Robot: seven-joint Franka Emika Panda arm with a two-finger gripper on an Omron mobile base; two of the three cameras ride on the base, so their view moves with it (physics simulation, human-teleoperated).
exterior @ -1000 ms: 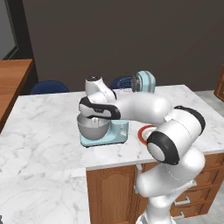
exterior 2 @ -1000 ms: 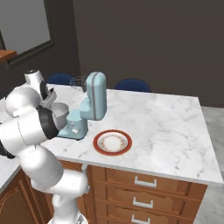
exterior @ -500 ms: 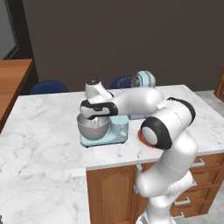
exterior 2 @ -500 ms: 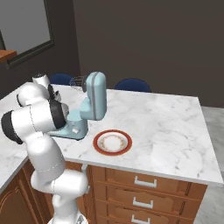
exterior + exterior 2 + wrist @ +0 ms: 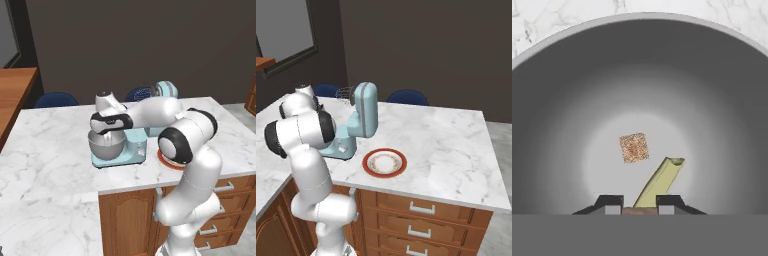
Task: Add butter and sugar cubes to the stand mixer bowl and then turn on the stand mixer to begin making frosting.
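In the hand view I look straight down into the grey stand mixer bowl [image 5: 557, 100]. One tan sugar cube [image 5: 634, 147] lies on its bottom beside the pale yellowish butter [image 5: 661, 180], which lies slanted. My gripper [image 5: 639, 202] hangs just above them, its fingertips [image 5: 612, 202] shut on another brown sugar cube [image 5: 639, 211], of which only a thin strip shows. From the left base view the gripper [image 5: 106, 133] sits right over the bowl [image 5: 106, 145] on the light blue stand mixer [image 5: 131, 149]. The mixer's head [image 5: 365, 107] is tilted back with the wire whisk [image 5: 345, 93] raised.
A white plate with a red-orange rim [image 5: 384, 162] lies on the marble counter [image 5: 446, 145] right of the mixer. Blue chairs [image 5: 56, 99] stand behind the counter. A wooden table [image 5: 12, 92] is at the far left. Drawers [image 5: 421, 207] sit under the counter's front edge.
My elbow and forearm have swung round while the hand stays over the bowl. The mixer, bowl and plate are where they were.
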